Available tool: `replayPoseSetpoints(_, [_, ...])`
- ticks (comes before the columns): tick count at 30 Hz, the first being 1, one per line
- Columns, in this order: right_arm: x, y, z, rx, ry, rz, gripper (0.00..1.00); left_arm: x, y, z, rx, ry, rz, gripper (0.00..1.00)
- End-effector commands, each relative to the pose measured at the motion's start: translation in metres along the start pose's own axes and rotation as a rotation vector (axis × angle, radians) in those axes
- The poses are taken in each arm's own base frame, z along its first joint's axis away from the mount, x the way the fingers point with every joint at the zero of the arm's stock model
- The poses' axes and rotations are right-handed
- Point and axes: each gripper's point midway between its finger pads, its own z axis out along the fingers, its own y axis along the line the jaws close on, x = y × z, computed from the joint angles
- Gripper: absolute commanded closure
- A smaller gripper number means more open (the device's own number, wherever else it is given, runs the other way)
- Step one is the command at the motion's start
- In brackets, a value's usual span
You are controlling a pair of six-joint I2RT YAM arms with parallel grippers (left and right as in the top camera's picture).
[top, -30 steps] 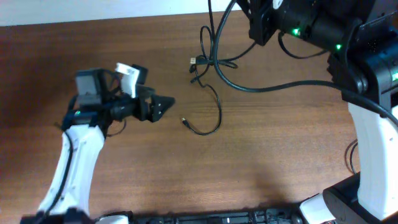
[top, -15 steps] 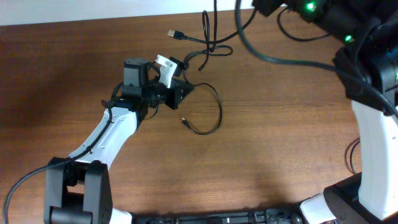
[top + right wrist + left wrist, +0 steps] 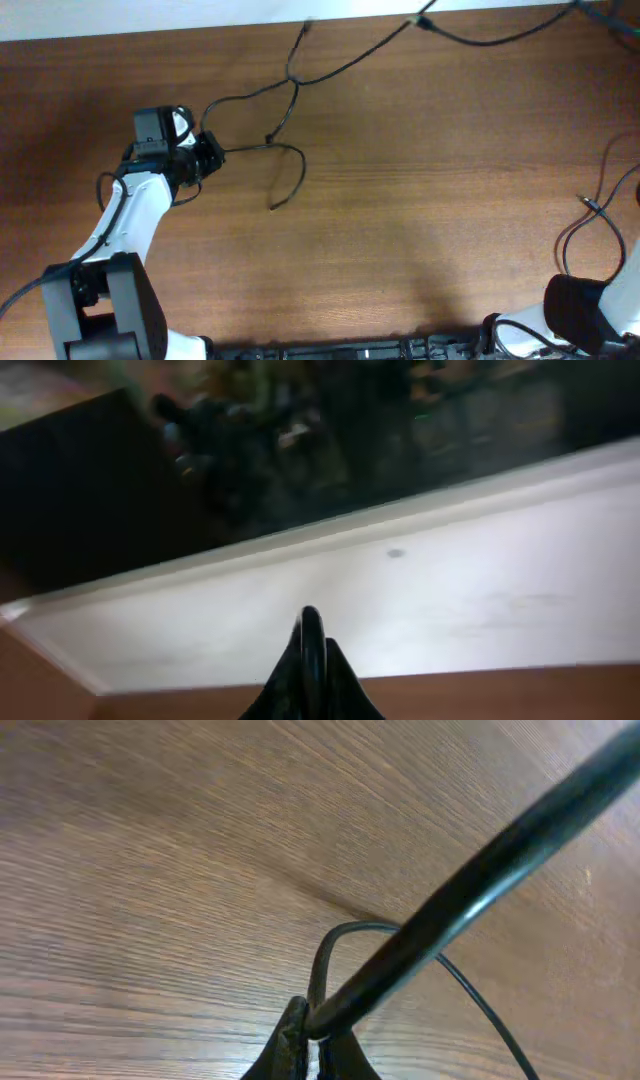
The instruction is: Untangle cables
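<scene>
While the cables (image 3: 292,80) run from the far right edge to the left across the tabletop (image 3: 430,220) | left gripper (image 3: 207,155) jaws pinch one strand | right gripper (image 3: 310,660) jaws pressed together, contents unclear

Overhead: 1 table (image 3: 450,220), wood-grain. 2 arms: left arm (image 3: 130,215) in full, right arm (image 3: 575,310) only as its base, bottom-right corner. 2 grippers, 1 per wrist cam: left gripper (image 3: 312,1045), right gripper (image 3: 310,660); overhead showed just 1 of them, the left. Cables (image 3: 290,150): thin black strands, at least 2, exact no. couldn't be told where they crossed. Loose ends seen overhead: 4. Left wrist cam had 2 strands, 1 close & thick-looking, 1 thin loop. Also 1 separate thin wire (image 3: 600,230) by the right edge.
</scene>
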Motion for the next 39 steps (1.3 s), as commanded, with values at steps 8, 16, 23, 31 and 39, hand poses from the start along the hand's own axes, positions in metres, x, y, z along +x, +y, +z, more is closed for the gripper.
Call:
replayPoseSetpoints(8, [-0.042, -0.154, -0.093, 0.444, -0.135, 0.082, 0.96, -0.017, 0.048, -0.011, -0.100, -0.053, -0.201, 1.00])
replayPoseSetpoints(16, [-0.001, -0.221, -0.065, 0.546, 0.004, 0.156, 0.96, -0.009, 0.044, -0.010, -0.089, -0.013, -0.083, 1.00])
replayPoseSetpoints(23, [0.029, -0.250, -0.081, 0.717, 0.127, 0.123, 0.96, -0.007, 0.038, -0.010, -0.053, 0.002, -0.040, 1.00])
replayPoseSetpoints(31, [0.155, -0.325, -0.077, 0.890, 0.559, 0.340, 0.83, -0.001, 0.013, -0.010, 0.082, 0.038, 0.069, 1.00])
replayPoseSetpoints(39, [0.158, -0.250, -0.028, 0.274, 0.613, 0.146, 0.01, -0.017, -0.086, -0.064, 0.587, -0.100, 0.451, 1.00])
